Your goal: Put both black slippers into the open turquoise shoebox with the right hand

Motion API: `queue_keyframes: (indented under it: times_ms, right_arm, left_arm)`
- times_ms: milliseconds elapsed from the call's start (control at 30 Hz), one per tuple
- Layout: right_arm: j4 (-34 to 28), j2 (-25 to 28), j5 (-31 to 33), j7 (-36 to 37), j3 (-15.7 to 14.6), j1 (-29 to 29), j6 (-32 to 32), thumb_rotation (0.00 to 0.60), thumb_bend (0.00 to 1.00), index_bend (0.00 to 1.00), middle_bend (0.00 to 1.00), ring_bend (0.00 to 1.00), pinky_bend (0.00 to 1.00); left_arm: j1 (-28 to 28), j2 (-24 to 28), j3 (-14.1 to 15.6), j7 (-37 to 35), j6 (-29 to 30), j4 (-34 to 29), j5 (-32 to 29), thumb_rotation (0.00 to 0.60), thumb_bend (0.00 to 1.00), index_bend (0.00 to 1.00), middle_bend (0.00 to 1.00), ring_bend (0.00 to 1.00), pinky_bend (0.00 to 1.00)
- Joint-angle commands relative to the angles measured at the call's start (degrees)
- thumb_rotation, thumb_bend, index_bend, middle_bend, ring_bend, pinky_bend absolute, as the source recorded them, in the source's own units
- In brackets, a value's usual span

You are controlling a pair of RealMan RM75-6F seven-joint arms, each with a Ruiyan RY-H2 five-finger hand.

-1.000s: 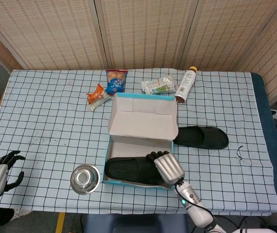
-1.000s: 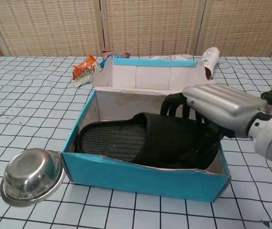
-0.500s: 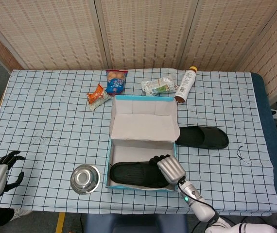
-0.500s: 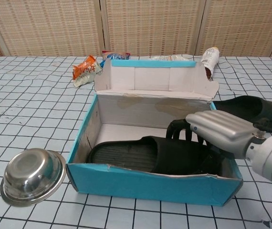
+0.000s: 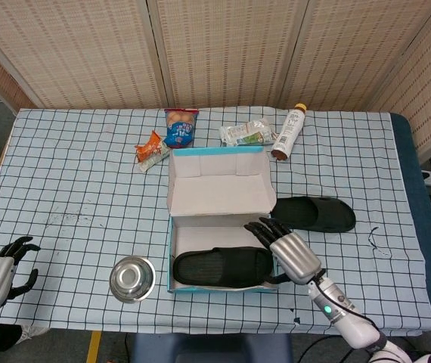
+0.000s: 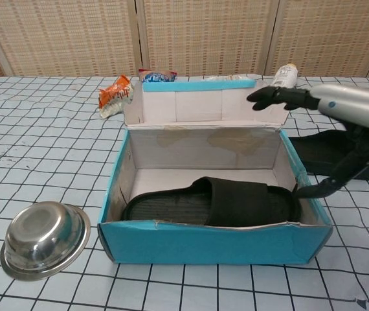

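Note:
One black slipper point(image 5: 221, 267) point(image 6: 220, 202) lies flat inside the open turquoise shoebox point(image 5: 172, 249) point(image 6: 210, 242), along its near wall. The second black slipper point(image 5: 314, 214) point(image 6: 330, 153) rests on the tablecloth to the right of the box. My right hand point(image 5: 289, 249) point(image 6: 330, 107) hovers open above the box's right end, fingers spread and holding nothing. At the table's near left corner my left hand point(image 5: 0, 272) sits with fingers curled loosely and nothing in it.
A steel bowl point(image 5: 132, 278) point(image 6: 42, 236) stands left of the box. Snack packets point(image 5: 181, 127) point(image 5: 152, 148) point(image 5: 246, 134) and a lying bottle point(image 5: 288, 131) sit behind the raised box lid point(image 5: 217, 181). A small dark scrap point(image 5: 376, 240) lies at the right.
My right hand has let go of the slipper in the box and lifted up to the right, opening its fingers. The slipper settled flat and the box shifted slightly.

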Motion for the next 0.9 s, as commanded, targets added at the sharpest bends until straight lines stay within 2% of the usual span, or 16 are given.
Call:
queue_keyframes:
  times_ms: [33, 133, 233, 467, 767, 900]
  right_arm:
    - [-1.5, 6.2, -1.1, 1.7, -0.3, -3.7, 5.7, 0.600, 0.00, 0.04, 0.06, 0.00, 0.09]
    - [1.2, 8.6, 3.2, -0.4, -0.3, -5.6, 6.8, 0.600, 0.00, 0.05, 0.06, 0.00, 0.09]
    - [6.6, 8.1, 7.7, -1.3, 0.5, -6.3, 6.5, 0.600, 0.00, 0.05, 0.06, 0.00, 0.09]
    - [18.4, 4.4, 15.3, 2.4, 1.6, -3.7, -3.3, 0.600, 0.00, 0.06, 0.06, 0.00, 0.10]
    - [36.3, -6.3, 15.6, 7.9, 4.1, 0.0, -8.4, 0.600, 0.00, 0.09, 0.06, 0.00, 0.12]
    - [42.4, -9.9, 15.8, 10.3, 4.8, 1.5, -10.9, 0.600, 0.00, 0.11, 0.06, 0.00, 0.13]
  left_arm:
    - [0.0, 0.0, 0.0, -0.1, -0.1, -0.1, -0.2, 0.600, 0.43, 0.31, 0.15, 0.21, 0.43]
    - [0.0, 0.0, 0.0, 0.1, -0.2, 0.0, -0.3, 0.600, 0.43, 0.31, 0.15, 0.21, 0.43]
    - [-0.1, 0.0, -0.2, 0.2, -0.5, -0.1, -1.1, 0.600, 0.43, 0.31, 0.15, 0.21, 0.43]
    - [-0.1, -0.1, -0.3, 0.8, -0.7, -0.4, -1.5, 0.600, 0.43, 0.31, 0.15, 0.21, 0.43]
    - [0.0, 0.2, -0.4, 0.0, -0.8, -0.4, -1.7, 0.600, 0.43, 0.31, 0.15, 0.21, 0.43]
    - [0.0, 0.3, -0.3, 0.1, -0.7, -0.4, -1.4, 0.600, 0.43, 0.31, 0.15, 0.21, 0.43]
